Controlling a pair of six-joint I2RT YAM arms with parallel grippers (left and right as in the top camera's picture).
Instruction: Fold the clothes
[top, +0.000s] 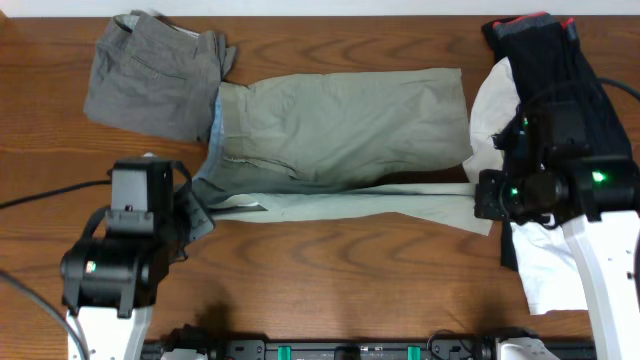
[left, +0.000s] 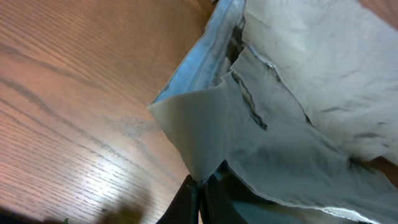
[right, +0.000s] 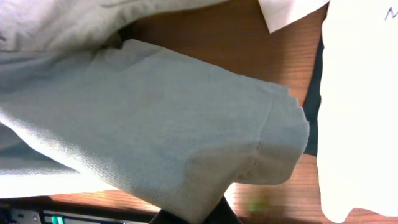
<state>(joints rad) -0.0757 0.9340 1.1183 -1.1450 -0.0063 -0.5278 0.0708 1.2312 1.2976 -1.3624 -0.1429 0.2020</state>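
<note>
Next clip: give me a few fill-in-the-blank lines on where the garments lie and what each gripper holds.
The left gripper pinches the khaki shorts at their ____ end.
The right gripper pinches the ____ of one leg.
The darker grey shorts lie on the robot's far ____.
The T-shirt by the black garment is ____.
Missing: waistband; hem; left; white.

We count two pairs of shorts: khaki-olive shorts (top: 340, 125), grey-brown shorts (top: 150, 75); one white T-shirt (top: 545, 265); one black garment (top: 550, 60); two robot arms: left arm (top: 120, 265), right arm (top: 600, 200).
</note>
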